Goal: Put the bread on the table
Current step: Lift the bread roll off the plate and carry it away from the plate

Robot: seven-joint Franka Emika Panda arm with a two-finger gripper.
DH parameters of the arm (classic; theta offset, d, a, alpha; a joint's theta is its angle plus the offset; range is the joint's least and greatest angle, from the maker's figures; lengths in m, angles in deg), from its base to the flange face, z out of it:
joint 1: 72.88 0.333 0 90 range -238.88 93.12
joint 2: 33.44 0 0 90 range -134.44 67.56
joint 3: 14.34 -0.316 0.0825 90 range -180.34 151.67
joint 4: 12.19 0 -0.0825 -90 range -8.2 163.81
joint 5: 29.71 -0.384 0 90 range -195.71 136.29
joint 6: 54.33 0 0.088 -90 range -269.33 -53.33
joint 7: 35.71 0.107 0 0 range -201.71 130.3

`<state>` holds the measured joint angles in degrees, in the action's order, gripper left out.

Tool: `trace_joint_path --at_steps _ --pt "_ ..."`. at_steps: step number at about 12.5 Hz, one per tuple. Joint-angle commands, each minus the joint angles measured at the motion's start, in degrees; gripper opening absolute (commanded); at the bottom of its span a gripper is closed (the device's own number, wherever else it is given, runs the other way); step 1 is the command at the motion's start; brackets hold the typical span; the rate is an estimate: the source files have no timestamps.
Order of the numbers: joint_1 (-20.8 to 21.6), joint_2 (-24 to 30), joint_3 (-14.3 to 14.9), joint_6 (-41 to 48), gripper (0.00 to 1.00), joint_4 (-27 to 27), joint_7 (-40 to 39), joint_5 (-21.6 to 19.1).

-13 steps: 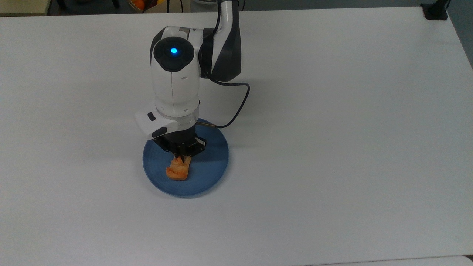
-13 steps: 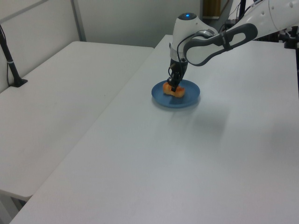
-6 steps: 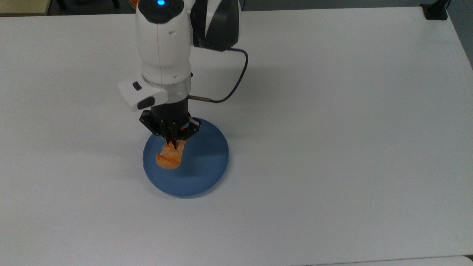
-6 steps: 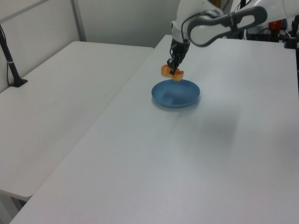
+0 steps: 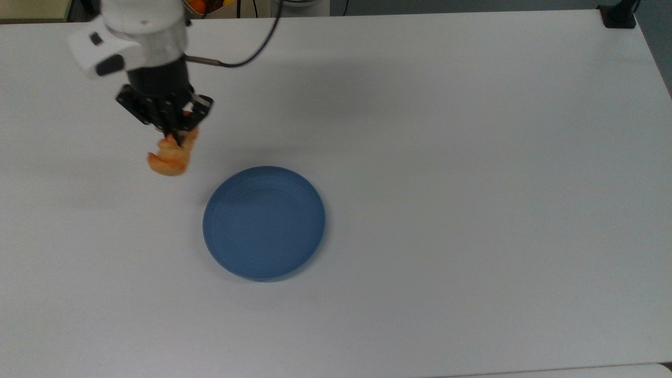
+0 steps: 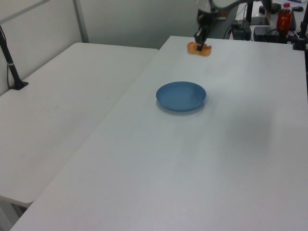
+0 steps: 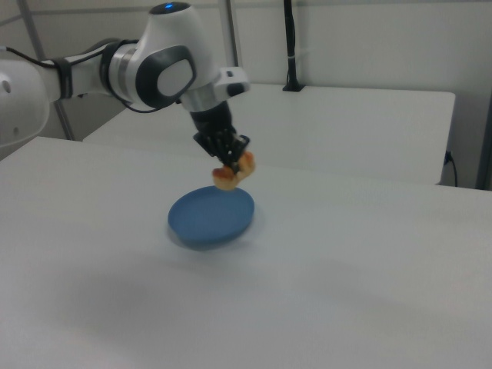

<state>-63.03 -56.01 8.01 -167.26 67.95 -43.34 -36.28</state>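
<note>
top view has the black two-finger gripper (image 5: 176, 137) clamped on the middle of the small orange-brown ridged bread (image 5: 170, 156), dangling above the plain white worktop (image 5: 472, 157), beside the round blue plate (image 5: 264, 222). such an end-only pinch could slip; releasing from up here risks bouncing.

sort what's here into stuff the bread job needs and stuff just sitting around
Part of the job:
- bread, held above the tabletop
- gripper, shut on the bread
- table, where the bread is to go

Just there:
- blue plate, nothing on it
- red-labelled bottle at the far edge in the left view
- second white table on the left view's left
</note>
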Motion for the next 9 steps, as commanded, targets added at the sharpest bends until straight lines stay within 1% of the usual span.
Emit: trace_joint_path --at_steps 1,2,4,5,6,7,9 --pt "1.1 4.7 9.4 2.2 0.00 5.8 -10.8 -3.7" --pt "1.1 5.3 11.1 1.7 0.00 7.6 -12.9 -3.8" --pt "1.0 5.4 14.6 1.3 0.00 9.6 -16.9 -3.9" --pt "1.0 5.4 16.9 0.1 0.00 11.8 -20.5 -4.7" --pt "1.0 5.5 18.5 -2.6 0.00 13.8 -22.7 -6.1" --pt "1.0 5.6 19.9 -5.4 0.00 15.9 -24.8 -7.5" --pt "0.2 5.4 21.3 -11.6 0.00 20.1 -30.1 -8.2"
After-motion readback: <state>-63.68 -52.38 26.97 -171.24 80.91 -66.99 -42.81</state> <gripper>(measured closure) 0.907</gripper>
